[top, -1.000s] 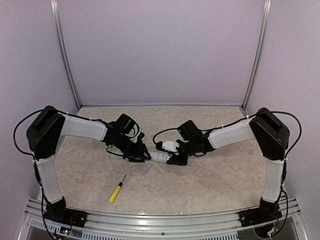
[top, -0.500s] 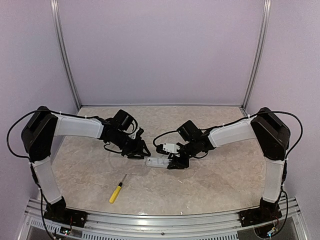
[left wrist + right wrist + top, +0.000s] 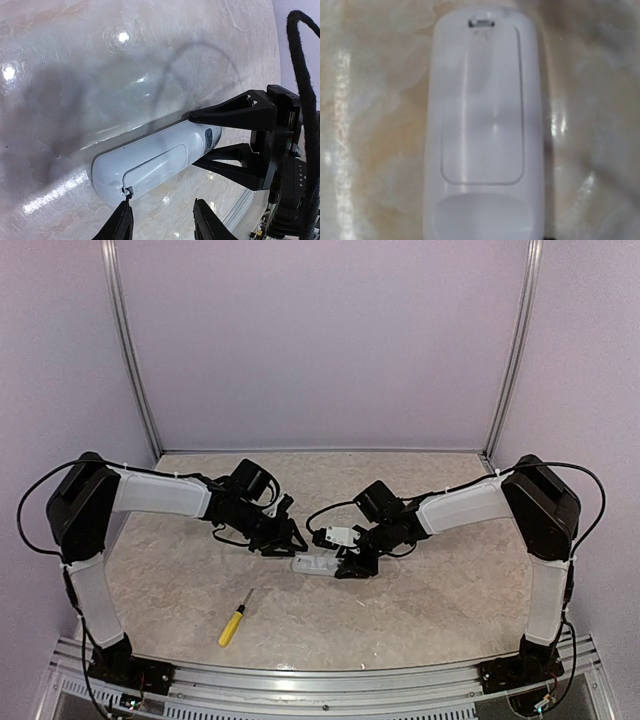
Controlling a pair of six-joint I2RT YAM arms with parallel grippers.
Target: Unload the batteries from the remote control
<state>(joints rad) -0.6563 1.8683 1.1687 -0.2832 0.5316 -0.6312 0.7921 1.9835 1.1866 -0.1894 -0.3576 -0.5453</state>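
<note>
— Now, item one: remote control (image 3: 318, 563)?
— Lying flat on the table (image 3: 430, 600), between the two arms, back face up, battery cover (image 3: 155, 167) seated.
— Right gripper (image 3: 347, 564)?
— Clamped across the remote's right-hand end, one finger each side.
— Left gripper (image 3: 161, 210)?
— Jaws apart, gripping nothing; one fingertip (image 3: 124, 212) hovers near the cover's latch notch at the other end.
— Other stock?
— Yellow-handled screwdriver (image 3: 234, 620), front left, well apart.

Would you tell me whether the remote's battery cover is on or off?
On. The cover sits flush in the back of the remote, its seam closed all round in the right wrist view.
</note>
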